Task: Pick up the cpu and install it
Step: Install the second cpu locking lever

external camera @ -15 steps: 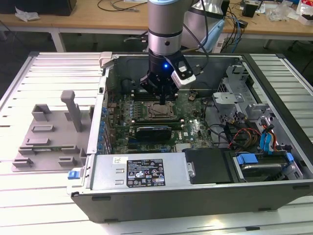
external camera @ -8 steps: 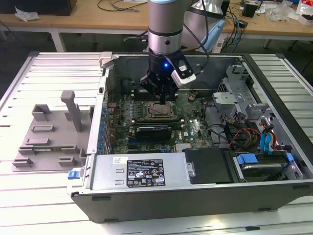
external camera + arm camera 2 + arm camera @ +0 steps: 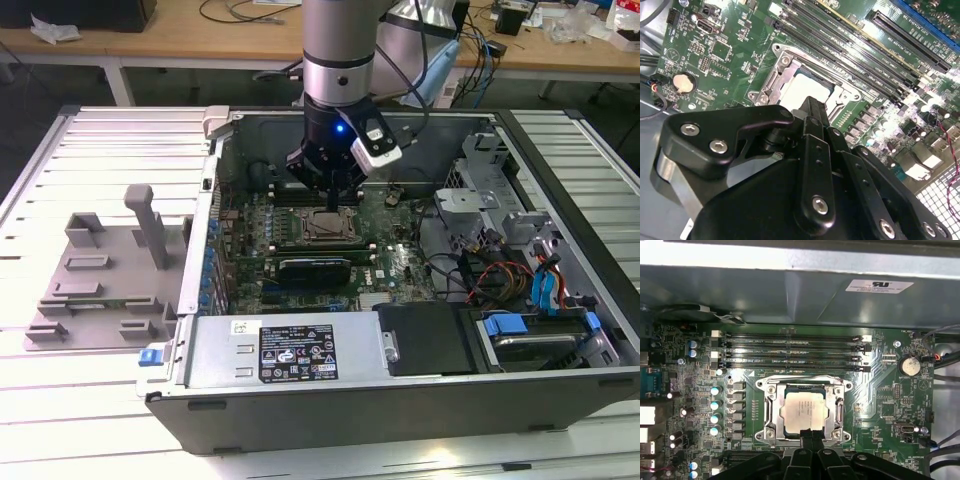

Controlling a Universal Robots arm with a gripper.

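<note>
The cpu (image 3: 804, 411) lies flat in the socket frame (image 3: 769, 412) on the board (image 3: 880, 400), directly below the gripper (image 3: 811, 436); in the first wrist view the gripper tip sits at the chip's near edge, and I cannot tell whether it touches. In the second wrist view the gripper (image 3: 812, 107) hangs over the same chip (image 3: 802, 87). Its fingers look drawn together to one narrow point with nothing seen between them (though the linkage hides much).

Judging by looks, the cpu is light, thin and rigid, with a smooth metal top that offers little friction. The underside is likely delicate, so hold belongs on the opposite side edges, kept level, with a gentle squeeze
</note>
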